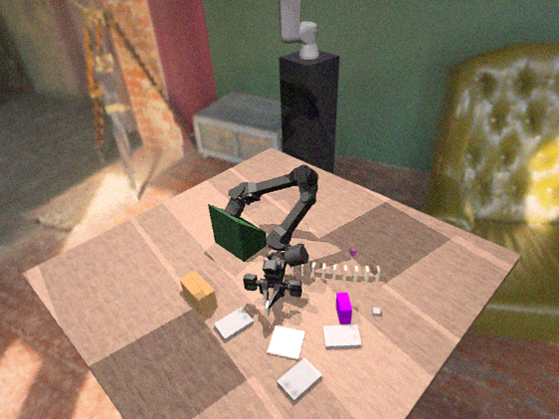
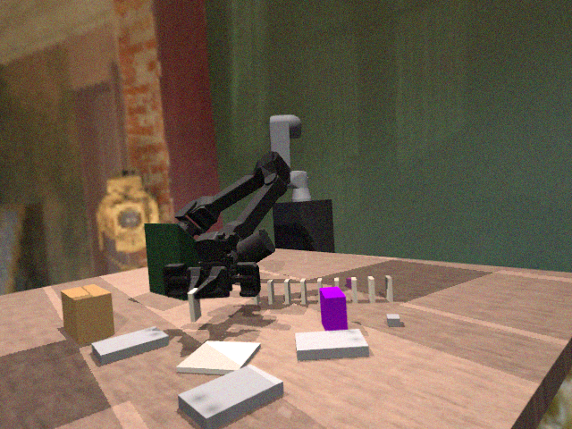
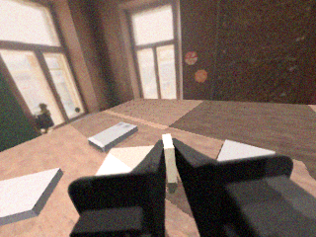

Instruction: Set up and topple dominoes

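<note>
My gripper (image 1: 268,299) (image 2: 194,291) (image 3: 167,142) is shut on a cream domino (image 1: 267,307) (image 2: 194,307) (image 3: 170,165). The domino hangs nearly upright from the fingertips, a little above the table, in front of and to the left of the row in the top and exterior views. The row of standing cream dominoes (image 1: 367,274) (image 2: 371,290) runs to the right behind the gripper. The arm partly hides its left end, and the purple block overlaps part of it in the exterior view. The row is not seen in the wrist view.
A green block (image 1: 236,234) (image 2: 167,258) stands left of the arm, an orange box (image 1: 199,291) (image 2: 88,315) farther left. A purple block (image 1: 343,308) (image 2: 333,309) stands before the row. A white tile (image 1: 286,342) (image 2: 219,357) and several grey slabs (image 1: 299,379) (image 2: 231,394) lie in front.
</note>
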Tool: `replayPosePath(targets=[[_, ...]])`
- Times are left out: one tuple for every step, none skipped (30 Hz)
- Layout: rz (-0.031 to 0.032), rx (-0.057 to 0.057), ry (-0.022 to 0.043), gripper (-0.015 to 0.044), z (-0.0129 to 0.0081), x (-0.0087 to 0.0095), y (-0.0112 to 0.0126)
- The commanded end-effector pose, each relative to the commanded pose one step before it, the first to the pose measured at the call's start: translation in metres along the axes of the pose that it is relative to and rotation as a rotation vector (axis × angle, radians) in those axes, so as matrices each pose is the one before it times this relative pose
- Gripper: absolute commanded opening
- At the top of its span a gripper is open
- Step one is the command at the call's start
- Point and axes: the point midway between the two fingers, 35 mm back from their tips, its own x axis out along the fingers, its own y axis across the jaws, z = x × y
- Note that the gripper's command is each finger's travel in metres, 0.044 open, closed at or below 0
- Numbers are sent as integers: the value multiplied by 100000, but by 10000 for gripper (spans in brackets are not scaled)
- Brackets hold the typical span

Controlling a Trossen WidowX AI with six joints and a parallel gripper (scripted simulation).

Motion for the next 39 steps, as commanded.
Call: replayPosePath(targets=[[65, 327, -542, 21, -1856, 283, -143], [31, -46, -9, 21, -455, 50, -63], [35, -49, -14, 21, -454, 47, -70], [32, -41, -16, 21, -370, 36, -62], [20, -26, -11, 21, -221, 21, -39], [7, -9, -4, 21, -74, 7, -13], [0, 0, 0, 21, 0, 0, 0], [0, 0, 0, 21, 0, 0, 0], [0, 0, 0, 21, 0, 0, 0], [0, 0, 0, 21, 0, 0, 0], [0, 0, 0, 21, 0, 0, 0], [0, 0, 0, 21, 0, 0, 0], [0, 0, 0, 21, 0, 0, 0], [0, 0, 0, 21, 0, 0, 0], [0, 0, 0, 21, 0, 0, 0], [0, 0, 0, 21, 0, 0, 0], [0, 0, 0, 48, 0, 0, 0], [0, 0, 0, 74, 0, 0, 0], [0, 0, 0, 100, 0, 0, 0], [0, 0, 0, 126, 0, 0, 0], [0, 0, 0, 153, 0, 0, 0], [0, 0, 0, 179, 0, 0, 0], [0, 0, 0, 205, 0, 0, 0], [0, 0, 0, 231, 0, 0, 0], [0, 0, 0, 258, 0, 0, 0], [0, 0, 0, 284, 0, 0, 0], [0, 0, 0, 310, 0, 0, 0], [0, 0, 0, 336, 0, 0, 0], [0, 0, 0, 363, 0, 0, 0], [0, 0, 0, 389, 0, 0, 0], [0, 0, 0, 415, 0, 0, 0], [-10, -24, 41, 440, 277, -14, 21], [-16, -78, 107, 440, 833, -50, 49], [20, -154, 121, 440, 1391, -109, 32], [74, -186, 47, 440, 1389, -142, -28], [68, -128, -8, 440, 830, -101, -46], [26, -46, -9, 440, 276, -36, -20], [0, 0, 0, 440, 0, 0, 0], [0, 0, 0, 440, 0, 0, 0]])
